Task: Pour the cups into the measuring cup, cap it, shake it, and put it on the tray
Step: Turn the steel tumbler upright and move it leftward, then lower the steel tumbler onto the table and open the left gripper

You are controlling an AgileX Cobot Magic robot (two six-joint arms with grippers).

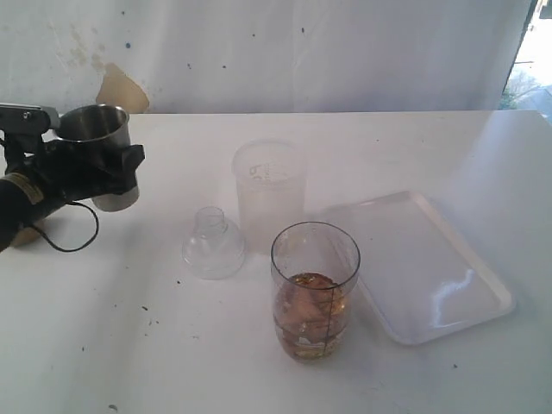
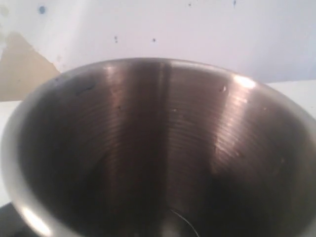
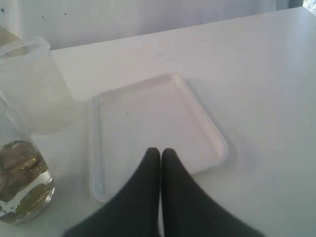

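Exterior view: on the white table, the tray lies at the right. The measuring cup, holding some amber liquid, stands just beside the tray's left edge, and a frosted cup is behind it. The left gripper grips the steel tumbler upright at the far left. A clear funnel-shaped piece lies beside the frosted cup. The right gripper is closed and empty, in front of the tray, out of this view.

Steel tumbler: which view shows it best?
Exterior view: the steel tumbler is held upright in the left gripper, seen from outside. Left wrist view shows only its inside; right wrist view, nothing.
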